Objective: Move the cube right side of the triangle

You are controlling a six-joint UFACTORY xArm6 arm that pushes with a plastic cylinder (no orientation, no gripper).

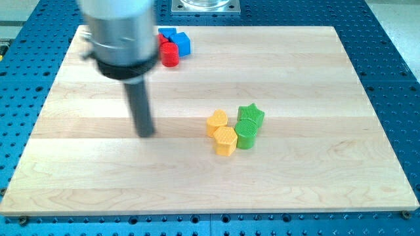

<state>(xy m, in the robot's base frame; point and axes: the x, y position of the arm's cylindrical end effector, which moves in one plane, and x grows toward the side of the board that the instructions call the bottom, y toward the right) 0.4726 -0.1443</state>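
Observation:
A blue cube [181,43] sits near the view's top, left of centre. Just left of it is another blue block [168,33], partly hidden by the arm; its shape is unclear. A red cylinder [170,56] stands below the cube and touches it. A second red block [162,40] shows only as a sliver beside the arm. My tip [146,134] rests on the board well below these blocks and left of the yellow and green group, touching no block.
A cluster lies right of centre: a yellow heart [217,120], a yellow hexagon [225,141], a green star [251,114] and a green cylinder [246,134], all touching. The wooden board [315,177] lies on a blue perforated table [400,78].

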